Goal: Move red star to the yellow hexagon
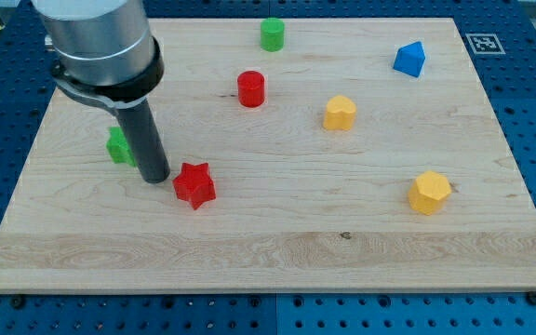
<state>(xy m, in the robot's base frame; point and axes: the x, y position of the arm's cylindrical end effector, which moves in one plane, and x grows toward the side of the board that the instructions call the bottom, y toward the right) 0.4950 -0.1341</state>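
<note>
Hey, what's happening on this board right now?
A robot arm is pushing blocks across a wooden board with a dark rod. My tip sits just at the view's left of the red star, close to touching it. The yellow hexagon lies far off toward the view's right, so the star has yet to travel there.

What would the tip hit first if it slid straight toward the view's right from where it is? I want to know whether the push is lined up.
My tip sits just left of the red star, so it would likely meet the star first, though depth is uncertain.
</note>
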